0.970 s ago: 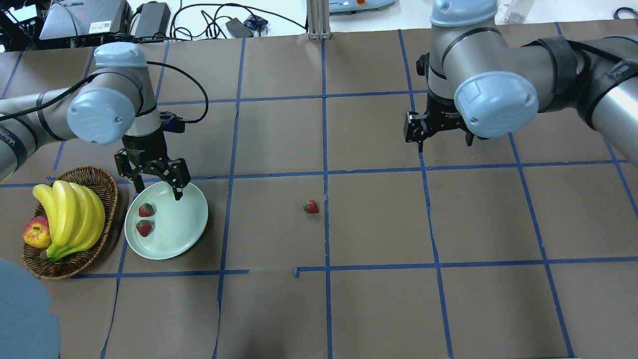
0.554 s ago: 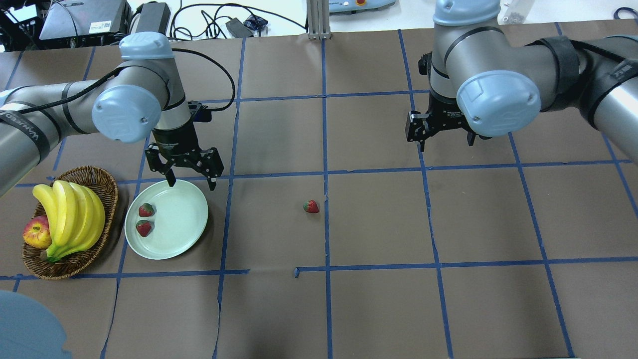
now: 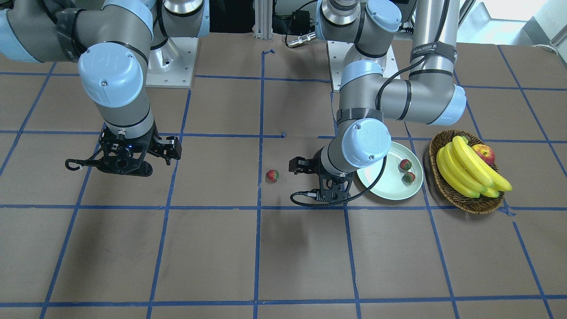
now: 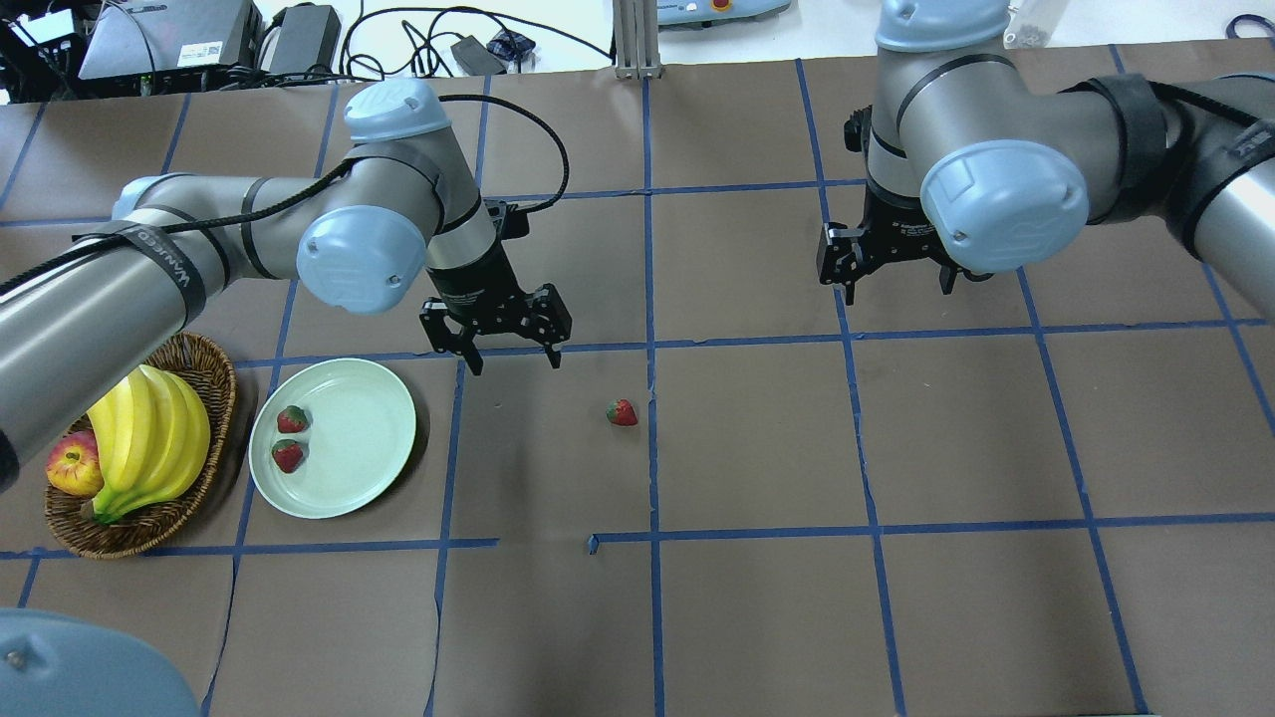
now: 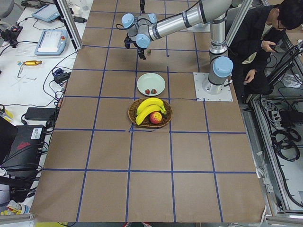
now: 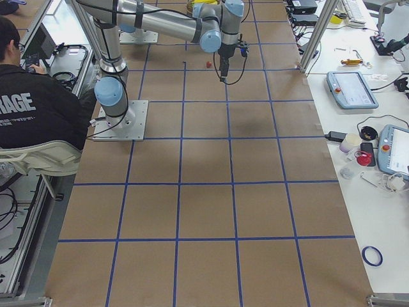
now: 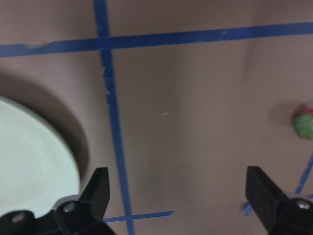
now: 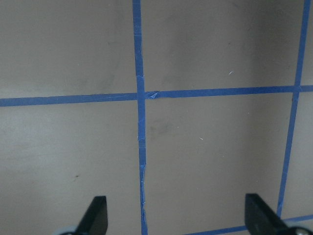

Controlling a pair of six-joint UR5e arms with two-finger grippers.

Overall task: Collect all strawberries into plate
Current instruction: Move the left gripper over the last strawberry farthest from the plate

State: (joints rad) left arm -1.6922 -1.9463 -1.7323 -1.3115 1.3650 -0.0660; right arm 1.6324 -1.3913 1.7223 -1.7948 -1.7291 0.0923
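Note:
The pale green plate [image 4: 364, 443] lies at the left with two strawberries [image 4: 292, 419] [image 4: 288, 456] on its left part. A third strawberry [image 4: 622, 412] rests alone on the brown table near the middle. My left gripper [image 4: 515, 363] hangs open and empty above the table between the plate's rim and that loose berry. Its wrist view shows the plate's edge [image 7: 34, 161] at the left and the berry [image 7: 303, 125] at the far right, beyond the open fingertips [image 7: 99, 185]. My right gripper [image 4: 899, 286] hovers open and empty over bare table at the back right.
A wicker basket [image 4: 212, 383] with bananas [image 4: 149, 438] and an apple [image 4: 73, 468] stands left of the plate. Blue tape lines cross the brown table. Cables and devices sit beyond its far edge. A person [image 5: 265, 38] sits beside the robot's base.
My left arm has swung right, carrying its open gripper from over the plate's far rim to the table between plate and loose strawberry. The right arm barely moved.

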